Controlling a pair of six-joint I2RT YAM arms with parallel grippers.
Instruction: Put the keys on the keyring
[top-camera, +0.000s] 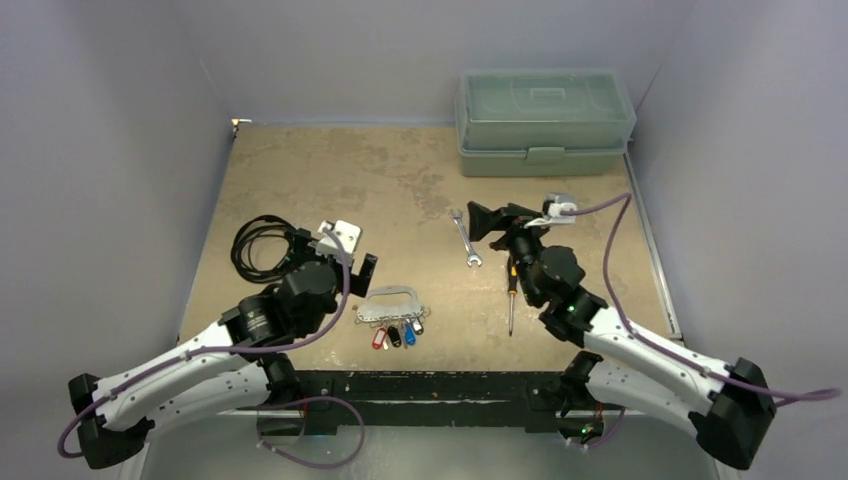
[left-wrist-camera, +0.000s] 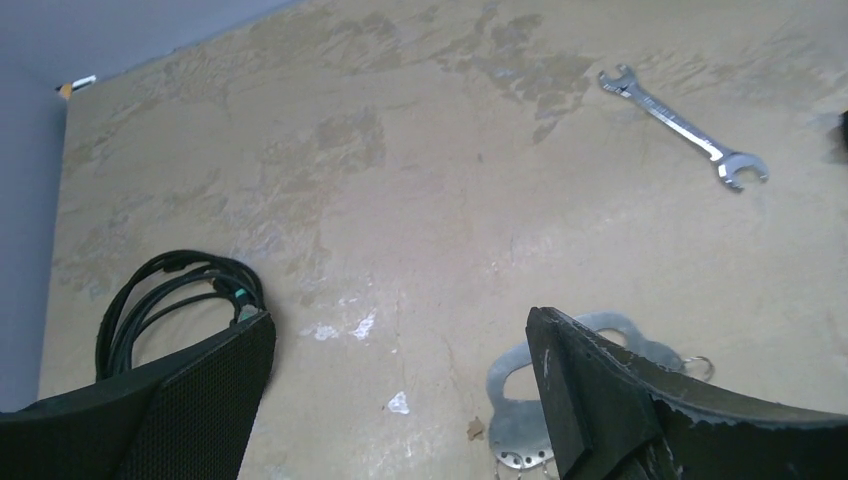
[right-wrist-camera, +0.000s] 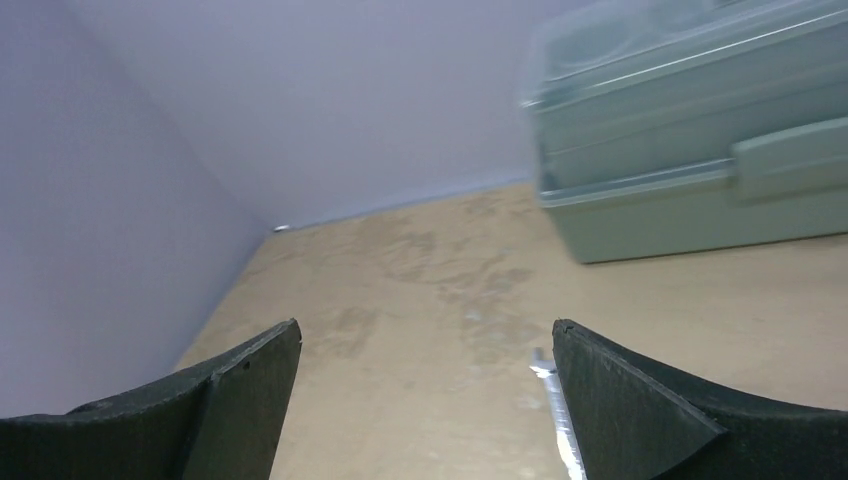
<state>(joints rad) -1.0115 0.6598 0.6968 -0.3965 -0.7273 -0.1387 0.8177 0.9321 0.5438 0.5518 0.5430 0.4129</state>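
- One worn tan table (top-camera: 330, 180) bears everything
- Green lidded box (top-camera: 545, 120) at the far right; lid marking too blurred to read
- Left gripper (left-wrist-camera: 398, 330), jaws wide and empty, just beside the keyring (top-camera: 390, 303)
- Right gripper (right-wrist-camera: 425, 335), jaws wide and empty, near the wrench (top-camera: 465, 238)
- Coiled black cable (top-camera: 262, 245) at left
- Keyring lies flat, front middle
- Screwdriver (top-camera: 511, 300) right of it
- Four keys (top-camera: 397, 335), red, black, blue, white, touch the keyring's near edge

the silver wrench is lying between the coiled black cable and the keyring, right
Not quite. The wrench is not between the coiled black cable and the keyring. It lies on the keyring's other side, between the keyring and the screwdriver. The top external view shows this.
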